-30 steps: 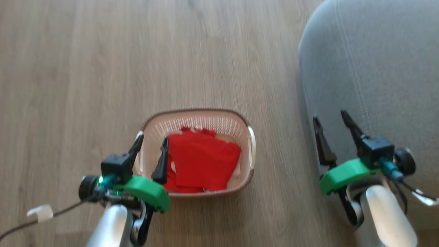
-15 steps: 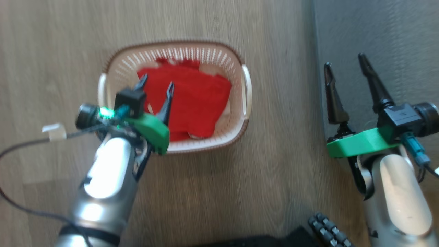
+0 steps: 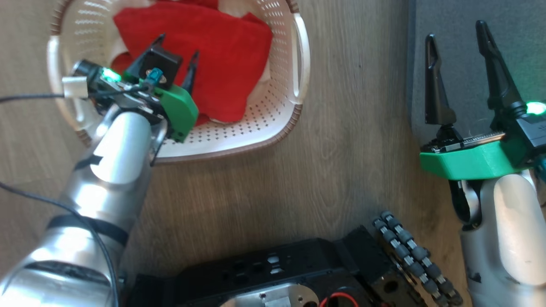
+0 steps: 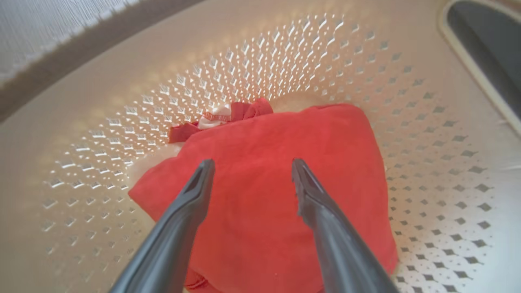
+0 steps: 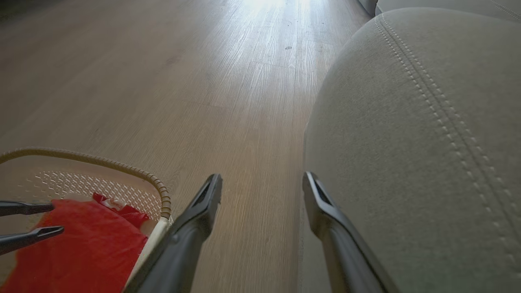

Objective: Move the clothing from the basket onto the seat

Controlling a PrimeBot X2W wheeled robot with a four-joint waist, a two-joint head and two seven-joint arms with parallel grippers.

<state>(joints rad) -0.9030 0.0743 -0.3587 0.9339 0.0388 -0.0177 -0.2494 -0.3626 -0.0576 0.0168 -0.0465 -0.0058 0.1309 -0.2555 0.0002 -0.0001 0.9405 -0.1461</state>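
The cream perforated basket (image 3: 266,111) stands on the floor at the upper left of the head view, with the red clothing (image 3: 226,55) lying crumpled inside it. My left gripper (image 3: 179,46) is open and reaches down inside the basket. In the left wrist view its open gripper (image 4: 252,162) hangs just over the red clothing (image 4: 338,154), nothing between the fingers, with the basket wall (image 4: 427,122) all around. My right gripper (image 3: 456,32) is open at the left edge of the grey seat (image 3: 524,42). In the right wrist view that gripper (image 5: 262,177) straddles the edge of the seat (image 5: 407,122), with the basket (image 5: 122,169), clothing (image 5: 81,244) and left gripper (image 5: 57,217) at the lower left.
Wood floor (image 3: 341,149) runs between the basket and the seat. My black base (image 3: 277,273) and a roller wheel (image 3: 409,251) show at the bottom of the head view. A dark cable (image 3: 25,98) trails from the left wrist.
The head camera has tilted down, so the whole picture has shifted up. My left gripper has gone from the basket's near left rim down into it, over the clothing. Both grippers stay open.
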